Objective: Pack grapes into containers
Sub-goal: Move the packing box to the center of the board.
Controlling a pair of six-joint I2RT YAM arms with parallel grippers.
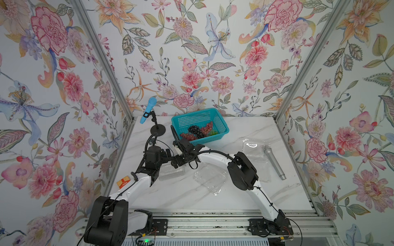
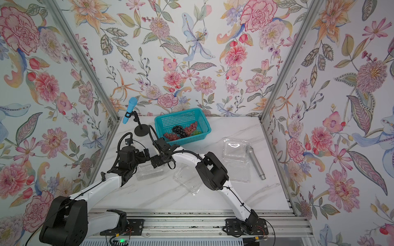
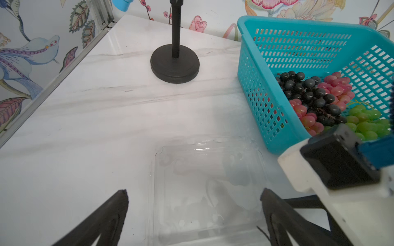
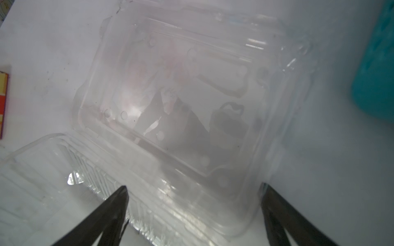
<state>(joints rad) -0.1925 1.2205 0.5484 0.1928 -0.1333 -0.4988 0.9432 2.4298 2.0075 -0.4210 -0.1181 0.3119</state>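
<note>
Left container (image 1: 171,171): clear clamshell toward the left edge of the bench (image 1: 191,202), just in front of the basket (image 1: 191,112).
Left claw (image 3: 194,191): I find the fingers spread wide and gripping nothing. It hangs over the left container.
Right claw (image 4: 194,189): fingers spread wide, astride one end of the left container. I cannot tell whether they touch it.
Grapes (image 1: 198,131): I see dark, red and green bunches piled together inside the basket.
Basket: teal, perforated, at the middle of the far edge.
Middle container (image 1: 210,179): bench centre, lying askew to the edges.
Right container (image 1: 254,152): toward the right edge, just beside the silver microphone (image 1: 275,164).
Blue microphone (image 1: 149,109): on a stand at the far left corner.
Card (image 1: 123,181): at the left edge.
</note>
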